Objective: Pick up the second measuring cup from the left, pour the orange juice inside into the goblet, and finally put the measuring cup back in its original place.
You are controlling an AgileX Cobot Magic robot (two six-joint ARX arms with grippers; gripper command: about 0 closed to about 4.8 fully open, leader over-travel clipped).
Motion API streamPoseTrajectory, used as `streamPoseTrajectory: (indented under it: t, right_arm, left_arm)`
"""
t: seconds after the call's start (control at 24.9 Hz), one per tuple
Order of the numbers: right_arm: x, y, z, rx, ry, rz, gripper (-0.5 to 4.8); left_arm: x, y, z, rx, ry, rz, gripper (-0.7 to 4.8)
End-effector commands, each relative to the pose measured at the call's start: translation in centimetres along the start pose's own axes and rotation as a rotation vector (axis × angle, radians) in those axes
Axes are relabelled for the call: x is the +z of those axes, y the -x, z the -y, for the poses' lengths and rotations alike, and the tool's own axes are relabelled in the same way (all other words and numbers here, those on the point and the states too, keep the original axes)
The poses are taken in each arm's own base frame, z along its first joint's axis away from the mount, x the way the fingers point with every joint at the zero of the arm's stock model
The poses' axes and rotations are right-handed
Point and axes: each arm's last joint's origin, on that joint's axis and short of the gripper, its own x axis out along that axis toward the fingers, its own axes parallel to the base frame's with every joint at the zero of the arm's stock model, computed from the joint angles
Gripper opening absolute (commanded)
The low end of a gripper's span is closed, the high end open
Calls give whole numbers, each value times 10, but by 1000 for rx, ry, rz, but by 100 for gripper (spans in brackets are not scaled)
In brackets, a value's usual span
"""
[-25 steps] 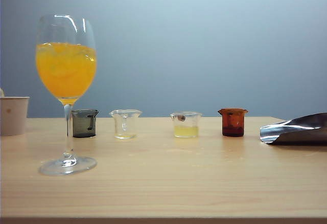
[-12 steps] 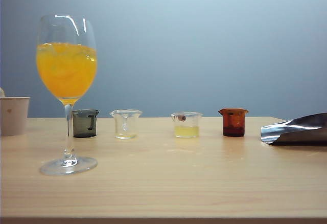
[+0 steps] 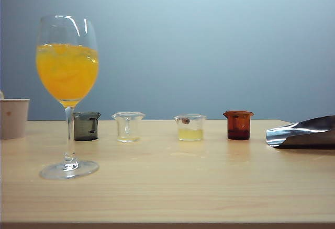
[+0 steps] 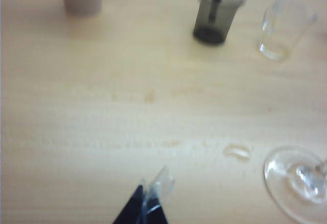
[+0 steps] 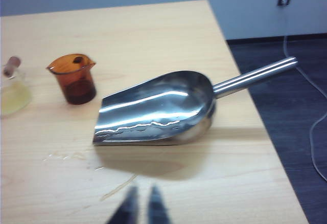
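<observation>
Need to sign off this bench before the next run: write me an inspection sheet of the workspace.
Surface: wooden table, wet streaks by the scoop.
Job's things: second measuring cup upright in the row, almost empty; goblet holds orange juice.
Clutter: grey cup, cup of pale yellow liquid, amber cup, paper cup, metal scoop.
Grippers: left tool above the table near the goblet's foot, tips together, empty; right tool near the scoop, almost closed, empty.
Cables: one cable on the floor.
Surroundings: blue-grey wall.
</observation>
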Motion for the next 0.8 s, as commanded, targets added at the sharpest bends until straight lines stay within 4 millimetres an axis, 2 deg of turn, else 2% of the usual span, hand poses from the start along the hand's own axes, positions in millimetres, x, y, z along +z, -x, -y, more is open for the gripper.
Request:
streamPoseTrajectory:
  t: [0.04,0.16,0.32,0.6,0.68,0.8]
  right_arm:
    - [2,0,0,-3,1,10,36]
    - [2,0,0,3,1,11,36]
    - [2,0,0,3,1,10,36]
    - [-1,4,1,0,-3,49,36]
    - [-5,5,1,2,-4,63,36]
    - [-30,3,3,2,-4,69,35]
  left_arm:
    - [1,-4,0,-8,-1,71,-4]
    - [0,-8,1,-16,6,147,-4]
    - [1,-8,0,-11,8,147,-4]
    - [2,-8,-10,93,32,160,-4]
    - [2,-8,-11,105,35,161,-4]
    - [2,-8,-11,103,35,161,-4]
